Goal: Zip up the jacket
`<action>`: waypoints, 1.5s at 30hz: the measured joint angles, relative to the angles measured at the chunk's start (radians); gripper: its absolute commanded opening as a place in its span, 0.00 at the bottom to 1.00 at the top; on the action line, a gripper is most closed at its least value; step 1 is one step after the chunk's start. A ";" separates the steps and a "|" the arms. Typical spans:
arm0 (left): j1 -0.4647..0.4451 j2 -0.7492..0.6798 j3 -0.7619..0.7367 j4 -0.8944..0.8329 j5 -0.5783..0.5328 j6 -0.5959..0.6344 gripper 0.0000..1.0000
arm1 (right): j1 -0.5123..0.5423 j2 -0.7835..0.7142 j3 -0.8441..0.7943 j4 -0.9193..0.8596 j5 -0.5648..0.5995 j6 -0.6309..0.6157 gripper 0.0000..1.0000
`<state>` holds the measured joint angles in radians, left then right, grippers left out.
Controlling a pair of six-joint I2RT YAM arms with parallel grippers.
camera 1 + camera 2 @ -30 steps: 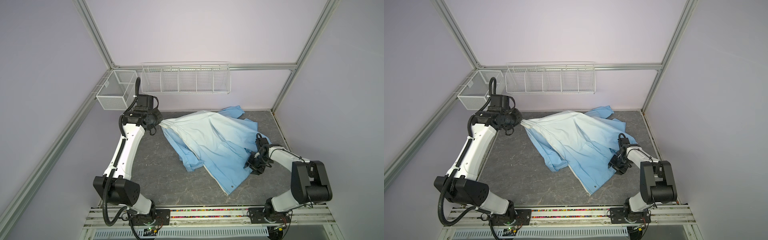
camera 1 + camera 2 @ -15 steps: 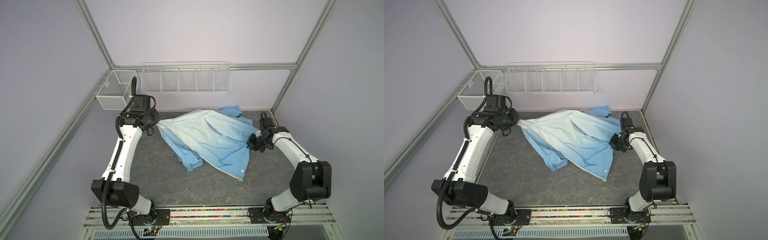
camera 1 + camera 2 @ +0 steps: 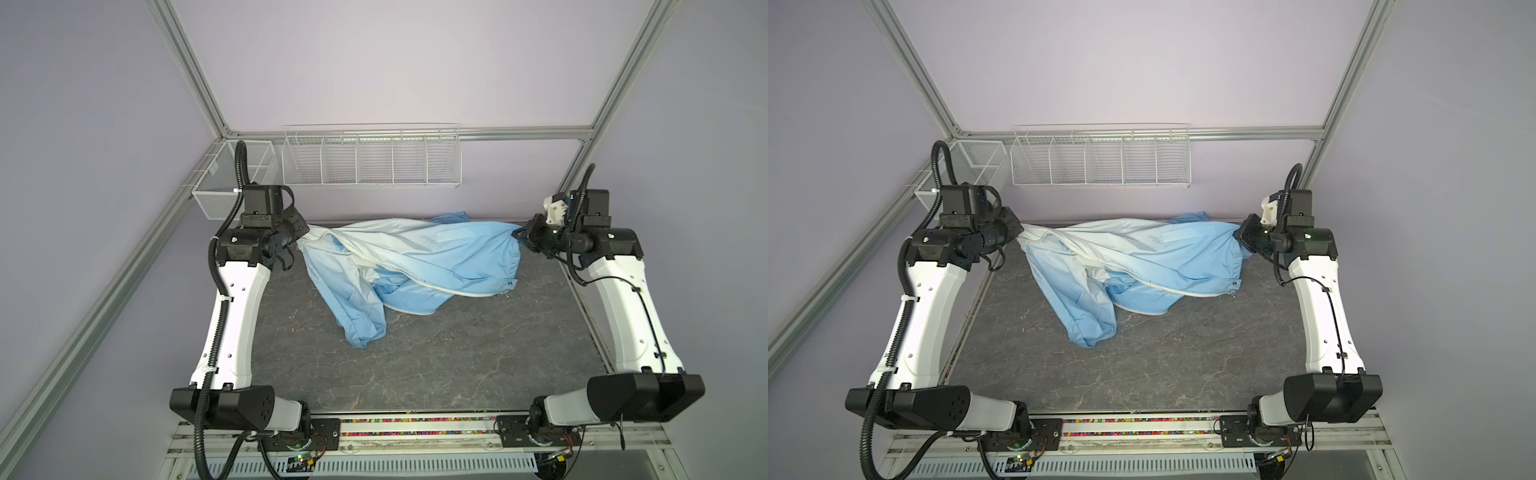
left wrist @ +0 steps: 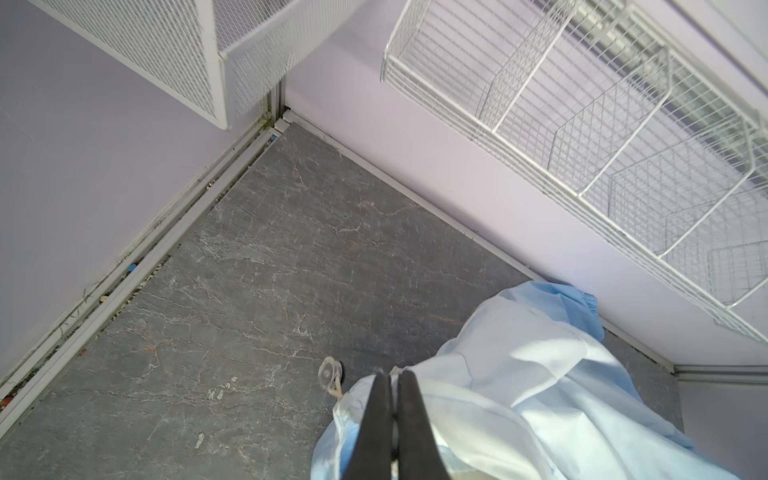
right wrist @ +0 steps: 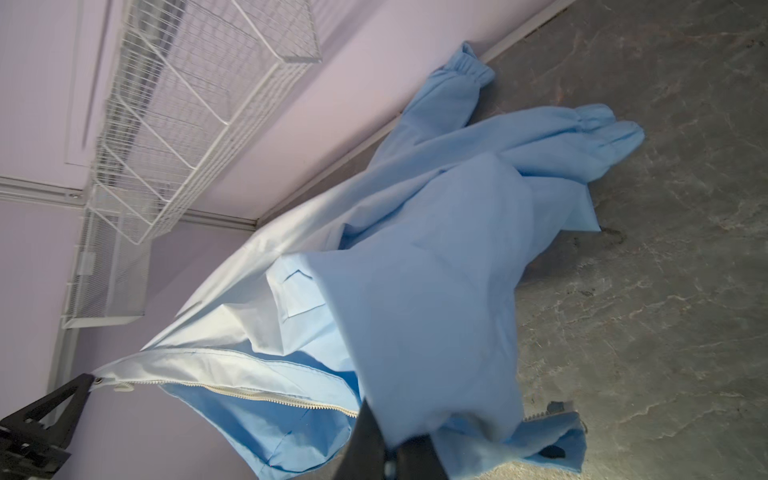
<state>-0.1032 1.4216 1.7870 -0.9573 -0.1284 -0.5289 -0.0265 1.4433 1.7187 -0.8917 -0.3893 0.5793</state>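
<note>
Your right gripper (image 3: 519, 236) has swung from the front right of the dark grey marbled surface (image 3: 415, 374) up to the back right. It has carried its edge of the thin light-blue fabric jacket (image 3: 415, 257) along, so the cloth now stretches across the back instead of trailing toward you. Your left gripper (image 3: 305, 235) has moved a little up and outward, back left, near the white mesh basket (image 3: 220, 195). Both top views agree: left gripper (image 3: 1018, 231) and right gripper (image 3: 1240, 235) each pinch the jacket (image 3: 1142, 253) at opposite ends, raised off the surface, with the middle sagging down onto it. Check your left wrist view: the left gripper (image 4: 391, 379) is clamped tight on a pale whitish edge of the jacket (image 4: 519, 374). In the right wrist view, the right gripper (image 5: 390, 440) is closed on blue fabric, with the jacket (image 5: 415, 291) bunched over it. The long cream-white zipper (image 5: 257, 397) hangs open. The elastic cuffs (image 5: 473, 70) lie by the back wall, below the white wire rack (image 3: 370, 162).
</note>
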 measured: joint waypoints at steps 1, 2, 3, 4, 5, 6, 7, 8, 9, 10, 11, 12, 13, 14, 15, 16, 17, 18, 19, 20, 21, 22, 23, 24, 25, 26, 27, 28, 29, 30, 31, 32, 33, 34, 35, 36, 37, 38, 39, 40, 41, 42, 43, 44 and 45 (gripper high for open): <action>0.002 -0.010 0.005 0.001 -0.014 0.000 0.00 | -0.011 -0.003 0.020 0.008 -0.024 0.001 0.07; 0.005 -0.019 0.010 0.001 -0.028 0.002 0.00 | -0.024 -0.006 0.038 0.017 -0.047 0.004 0.07; 0.008 -0.029 0.015 0.000 -0.041 0.003 0.00 | -0.035 -0.009 0.057 0.022 -0.067 0.008 0.07; 0.011 -0.036 0.022 0.000 -0.055 0.004 0.00 | -0.045 -0.011 0.077 0.029 -0.087 0.015 0.07; 0.013 -0.044 0.032 -0.001 -0.071 0.006 0.00 | -0.056 -0.013 0.101 0.042 -0.111 0.024 0.07; 0.015 -0.051 0.048 -0.003 -0.089 0.009 0.00 | -0.067 -0.014 0.124 0.056 -0.135 0.035 0.07; 0.016 -0.054 0.064 -0.005 -0.100 0.011 0.00 | -0.076 -0.016 0.142 0.071 -0.155 0.047 0.07; 0.016 -0.058 0.085 -0.005 -0.115 0.014 0.00 | -0.086 -0.019 0.159 0.093 -0.179 0.060 0.07; 0.016 -0.061 0.106 -0.005 -0.127 0.016 0.00 | -0.097 -0.023 0.174 0.116 -0.203 0.078 0.07; 0.016 -0.064 0.126 -0.005 -0.138 0.019 0.00 | -0.108 -0.026 0.187 0.138 -0.225 0.097 0.07; 0.016 -0.069 0.145 -0.005 -0.150 0.021 0.00 | -0.118 -0.029 0.200 0.159 -0.245 0.113 0.07; 0.016 -0.072 0.165 -0.005 -0.161 0.024 0.00 | -0.128 -0.030 0.216 0.182 -0.266 0.134 0.07; 0.017 -0.076 0.181 -0.004 -0.169 0.027 0.00 | -0.136 -0.030 0.228 0.206 -0.285 0.154 0.07; 0.017 -0.080 0.199 -0.004 -0.179 0.029 0.00 | -0.143 -0.030 0.238 0.233 -0.301 0.177 0.07; 0.018 -0.083 0.217 -0.004 -0.188 0.030 0.00 | -0.148 -0.031 0.244 0.261 -0.319 0.201 0.07; 0.018 -0.085 0.233 -0.004 -0.195 0.031 0.00 | -0.151 -0.031 0.247 0.286 -0.332 0.225 0.07; 0.018 -0.089 0.247 -0.004 -0.202 0.033 0.00 | -0.155 -0.031 0.249 0.308 -0.345 0.248 0.07; 0.018 -0.091 0.256 -0.003 -0.208 0.034 0.00 | -0.158 -0.029 0.251 0.324 -0.358 0.269 0.07; 0.018 -0.093 0.259 -0.003 -0.211 0.034 0.00 | -0.160 -0.027 0.251 0.335 -0.368 0.285 0.07; 0.018 -0.096 0.258 -0.005 -0.216 0.033 0.00 | -0.160 -0.026 0.248 0.342 -0.376 0.296 0.07; 0.018 -0.097 0.251 -0.004 -0.216 0.033 0.00 | -0.161 -0.025 0.240 0.346 -0.381 0.302 0.07; 0.018 -0.098 0.238 0.000 -0.216 0.031 0.00 | -0.161 -0.024 0.230 0.344 -0.383 0.304 0.07; 0.018 -0.101 0.212 0.005 -0.215 0.028 0.00 | -0.162 -0.022 0.216 0.339 -0.383 0.304 0.07; 0.018 -0.106 0.174 0.014 -0.212 0.022 0.00 | -0.162 -0.019 0.198 0.332 -0.382 0.300 0.07; 0.019 -0.108 0.126 0.020 -0.208 0.013 0.00 | -0.162 -0.014 0.178 0.323 -0.377 0.295 0.07; 0.019 -0.108 0.081 0.026 -0.199 0.006 0.00 | -0.162 -0.008 0.161 0.312 -0.371 0.286 0.07; 0.019 -0.105 0.047 0.030 -0.190 0.000 0.00 | -0.162 0.002 0.143 0.298 -0.362 0.275 0.07; 0.018 -0.097 0.005 0.033 -0.180 -0.009 0.00 | -0.162 0.014 0.122 0.283 -0.354 0.263 0.07; 0.017 -0.089 -0.021 0.035 -0.173 -0.014 0.00 | -0.162 0.026 0.109 0.274 -0.345 0.255 0.07; 0.012 -0.076 -0.054 0.041 -0.162 -0.019 0.00 | -0.162 0.046 0.086 0.260 -0.329 0.237 0.07; 0.009 -0.066 -0.075 0.045 -0.156 -0.023 0.00 | -0.162 0.062 0.072 0.252 -0.320 0.227 0.07; 0.001 -0.050 -0.097 0.052 -0.150 -0.029 0.00 | -0.162 0.084 0.053 0.246 -0.306 0.215 0.07; -0.008 -0.035 -0.111 0.060 -0.143 -0.034 0.00 | -0.162 0.103 0.039 0.241 -0.292 0.203 0.07; -0.016 -0.023 -0.115 0.063 -0.140 -0.036 0.00 | -0.162 0.122 0.032 0.235 -0.279 0.192 0.07; -0.028 -0.001 -0.119 0.072 -0.135 -0.039 0.00 | -0.161 0.150 0.029 0.225 -0.260 0.179 0.07; -0.041 0.023 -0.119 0.082 -0.132 -0.043 0.00 | -0.161 0.177 0.029 0.221 -0.242 0.167 0.07; -0.051 0.042 -0.119 0.091 -0.129 -0.046 0.00 | -0.160 0.211 0.030 0.218 -0.221 0.155 0.07; -0.063 0.067 -0.120 0.103 -0.124 -0.052 0.00 | -0.160 0.242 0.034 0.209 -0.201 0.144 0.07; -0.072 0.085 -0.122 0.113 -0.117 -0.058 0.00 | -0.160 0.266 0.042 0.199 -0.188 0.137 0.07; -0.079 0.102 -0.125 0.124 -0.110 -0.063 0.00 | -0.160 0.311 0.064 0.175 -0.166 0.122 0.07; -0.086 0.119 -0.129 0.133 -0.105 -0.070 0.00 | -0.160 0.344 0.084 0.157 -0.148 0.111 0.07; -0.092 0.132 -0.136 0.143 -0.100 -0.076 0.00 | -0.160 0.389 0.115 0.135 -0.128 0.098 0.07; -0.095 0.141 -0.145 0.149 -0.093 -0.083 0.00 | -0.160 0.422 0.138 0.119 -0.114 0.089 0.07; -0.098 0.146 -0.161 0.155 -0.083 -0.092 0.00 | -0.161 0.463 0.167 0.097 -0.101 0.075 0.07; -0.100 0.146 -0.183 0.160 -0.071 -0.100 0.00 | -0.162 0.496 0.187 0.081 -0.093 0.065 0.07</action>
<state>-0.2035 1.5673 1.6039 -0.7975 -0.1989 -0.6292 -0.1883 1.9396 1.9060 -0.8108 -0.4820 0.6441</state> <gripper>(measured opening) 0.047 0.072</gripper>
